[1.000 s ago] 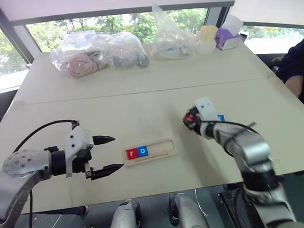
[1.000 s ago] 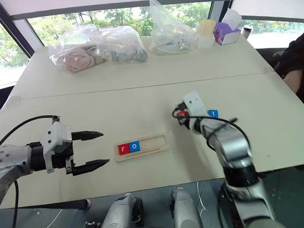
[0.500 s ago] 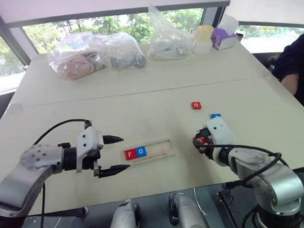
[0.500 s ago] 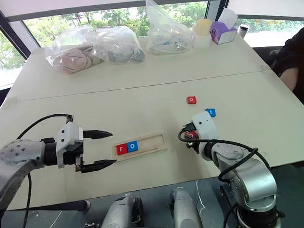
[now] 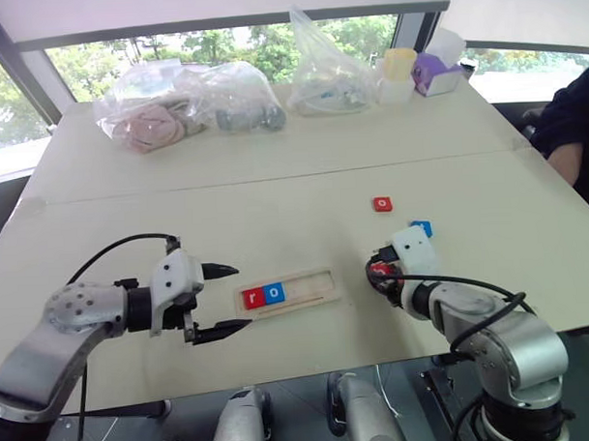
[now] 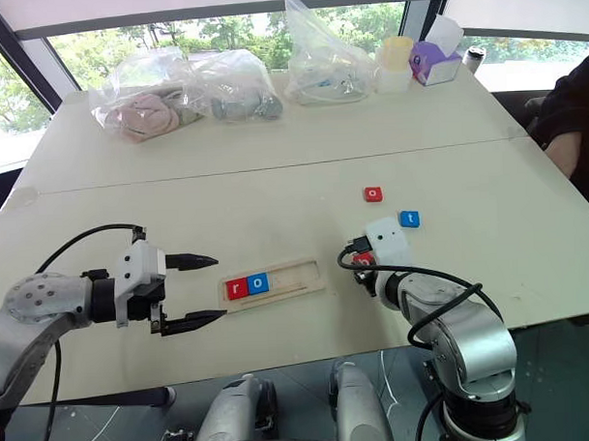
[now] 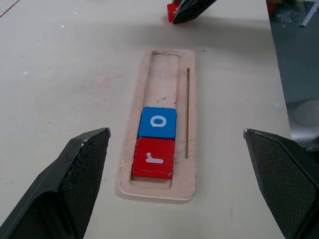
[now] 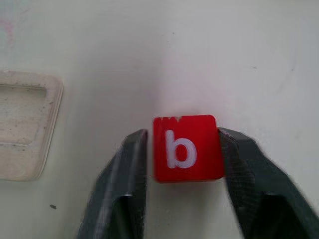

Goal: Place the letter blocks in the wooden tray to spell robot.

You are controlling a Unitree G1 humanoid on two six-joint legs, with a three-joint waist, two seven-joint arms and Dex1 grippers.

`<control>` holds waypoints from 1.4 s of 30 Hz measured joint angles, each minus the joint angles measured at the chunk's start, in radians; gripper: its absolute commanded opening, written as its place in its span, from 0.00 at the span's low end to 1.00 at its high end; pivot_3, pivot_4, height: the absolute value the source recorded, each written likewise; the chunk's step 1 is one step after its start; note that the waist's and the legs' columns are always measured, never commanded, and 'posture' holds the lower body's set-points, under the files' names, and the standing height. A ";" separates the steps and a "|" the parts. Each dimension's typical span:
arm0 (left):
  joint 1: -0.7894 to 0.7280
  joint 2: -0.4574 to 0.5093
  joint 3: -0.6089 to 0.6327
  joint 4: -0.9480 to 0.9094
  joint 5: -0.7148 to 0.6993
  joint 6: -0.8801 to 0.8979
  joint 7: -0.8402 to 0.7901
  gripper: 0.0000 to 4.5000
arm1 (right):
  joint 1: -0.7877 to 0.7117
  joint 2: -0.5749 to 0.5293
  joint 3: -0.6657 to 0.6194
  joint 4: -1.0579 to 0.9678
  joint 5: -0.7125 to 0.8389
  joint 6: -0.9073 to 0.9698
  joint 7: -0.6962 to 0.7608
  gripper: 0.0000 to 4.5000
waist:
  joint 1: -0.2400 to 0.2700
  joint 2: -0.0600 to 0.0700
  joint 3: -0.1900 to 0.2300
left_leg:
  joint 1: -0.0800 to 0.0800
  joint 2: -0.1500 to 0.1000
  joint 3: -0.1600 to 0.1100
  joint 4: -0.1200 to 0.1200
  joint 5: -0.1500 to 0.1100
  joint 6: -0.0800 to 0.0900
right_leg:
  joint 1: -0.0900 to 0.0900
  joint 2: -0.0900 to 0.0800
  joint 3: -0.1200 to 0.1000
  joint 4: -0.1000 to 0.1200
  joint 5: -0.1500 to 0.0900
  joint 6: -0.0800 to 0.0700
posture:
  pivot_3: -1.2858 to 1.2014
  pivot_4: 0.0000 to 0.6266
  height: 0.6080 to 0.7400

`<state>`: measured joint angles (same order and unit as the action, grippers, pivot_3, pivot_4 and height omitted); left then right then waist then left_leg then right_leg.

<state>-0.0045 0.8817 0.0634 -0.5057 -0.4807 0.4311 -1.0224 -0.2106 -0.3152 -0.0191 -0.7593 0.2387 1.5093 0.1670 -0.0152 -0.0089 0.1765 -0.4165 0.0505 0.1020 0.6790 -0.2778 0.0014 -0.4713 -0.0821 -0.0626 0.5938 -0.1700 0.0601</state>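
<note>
The wooden tray (image 5: 308,289) lies on the pale table (image 5: 274,202) near its front edge, long side running from 9 to 3 o'clock. A red "r" tile (image 7: 153,158) fills the slot at the 9 o'clock end. A blue "o" tile (image 7: 157,122) sits touching it on the 3 o'clock side, and the other slots are bare wood. The left gripper (image 5: 241,298) hovers just off the tray's 9 o'clock end, pointing along it, with its two black fingers spread wide and nothing between them. At 3 o'clock from the tray, a little apart from it, the right gripper (image 6: 364,262) points down at the table. Its fingers flank a red "b" tile (image 8: 185,148) that lies flat with the letter up. One finger is against the tile and the other shows a thin gap, so the tile is bracketed, not pinched. A second red "o" tile (image 5: 382,204) rests at about 12 o'clock from that gripper, well apart, and a blue "t" tile (image 6: 409,218) lies at about 1 o'clock, near the wrist. Clear plastic bags (image 5: 184,103) sit at the far side of the table.
</note>
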 measured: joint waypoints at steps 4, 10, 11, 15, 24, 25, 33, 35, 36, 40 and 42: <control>0.000 0.000 0.000 -0.003 0.004 0.000 0.002 1.00 | -0.010 -0.122 0.006 -0.003 0.061 -0.018 0.110 0.99 | 0.001 0.000 0.000 | -0.001 0.000 0.000 0.001 0.000 0.000 | -0.001 0.000 0.000 0.000 0.000 0.000 | 0.52 0.24 1.00; -0.038 0.001 -0.008 0.034 0.026 -0.012 -0.009 1.00 | -0.074 -0.572 -0.029 0.066 0.183 -0.437 0.615 0.99 | 0.004 -0.001 0.003 | -0.001 -0.001 -0.002 0.002 0.000 0.000 | 0.001 0.001 -0.001 -0.001 0.000 0.001 | 0.52 0.24 1.00; -0.046 0.000 -0.012 0.038 0.030 -0.018 -0.011 1.00 | -0.067 -0.636 -0.020 0.108 0.163 -0.563 0.706 0.99 | 0.004 -0.002 0.004 | -0.001 -0.001 -0.002 0.002 0.000 0.000 | 0.002 0.002 -0.001 -0.001 -0.001 0.001 | 0.52 0.24 1.00; -0.075 -0.001 -0.019 0.074 0.044 -0.037 -0.025 1.00 | -0.056 -0.781 0.102 0.290 0.047 -0.960 0.956 0.99 | 0.001 -0.005 0.006 | 0.000 -0.001 -0.001 0.002 0.000 0.000 | 0.002 0.001 -0.001 -0.001 -0.001 0.001 | 0.52 0.24 1.00; -0.094 0.010 -0.019 0.129 0.080 -0.088 -0.050 1.00 | -0.273 -0.656 0.271 0.734 -0.085 -1.339 1.156 0.99 | 0.006 -0.007 0.009 | 0.000 -0.001 0.002 0.003 0.000 0.001 | 0.002 0.001 0.000 0.001 0.001 -0.001 | 0.52 0.24 1.00; -0.091 0.010 -0.018 0.128 0.079 -0.087 -0.050 1.00 | -0.287 -0.646 0.279 0.757 -0.089 -1.347 1.173 0.99 | 0.006 -0.007 0.009 | 0.000 -0.001 0.002 0.003 0.000 0.001 | 0.002 0.001 0.000 0.001 0.001 -0.002 | 0.52 0.24 1.00; -0.025 0.053 -0.014 0.069 0.077 -0.067 -0.075 1.00 | -0.362 -0.585 0.319 0.932 -0.120 -1.375 1.260 0.99 | 0.005 -0.007 0.009 | 0.001 -0.001 0.002 0.004 0.001 0.001 | 0.002 0.001 0.000 0.002 0.002 -0.003 | 0.52 0.24 1.00; -0.024 0.053 -0.014 0.065 0.077 -0.066 -0.069 1.00 | -0.366 -0.572 0.321 0.953 -0.135 -1.390 1.265 0.99 | 0.005 -0.007 0.009 | 0.002 -0.001 0.002 0.004 0.001 0.001 | 0.003 0.001 0.000 0.003 0.001 -0.001 | 0.52 0.24 1.00; -0.021 0.053 -0.013 0.060 0.077 -0.066 -0.065 1.00 | -0.368 -0.566 0.325 0.967 -0.143 -1.397 1.265 0.99 | 0.004 -0.007 0.009 | 0.003 -0.001 0.002 0.004 0.001 0.001 | 0.004 0.001 0.000 0.003 0.001 -0.001 | 0.52 0.24 1.00; -0.004 0.053 -0.011 0.051 0.076 -0.067 -0.061 1.00 | -0.371 -0.552 0.331 1.010 -0.184 -1.435 1.261 0.88 | 0.004 -0.007 0.009 | 0.003 -0.001 0.003 0.004 0.001 0.001 | 0.004 0.001 0.000 0.003 0.002 -0.002 | 0.52 0.24 1.00; 0.002 0.053 -0.011 0.052 0.076 -0.068 -0.063 1.00 | -0.374 -0.541 0.331 1.028 -0.196 -1.466 1.262 0.70 | 0.004 -0.007 0.009 | 0.004 -0.001 0.003 0.004 0.001 0.001 | 0.005 0.001 0.000 0.003 0.002 -0.003 | 0.52 0.24 1.00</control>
<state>-0.0023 0.9343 0.0521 -0.4541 -0.4042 0.3635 -1.0852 -0.5847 -0.8565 0.3121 0.2685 0.0423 0.0434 1.4290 -0.0110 -0.0157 0.1852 -0.4123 0.0493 0.1047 0.6830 -0.2773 0.0020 -0.4660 -0.0810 -0.0628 0.5963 -0.1677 0.0569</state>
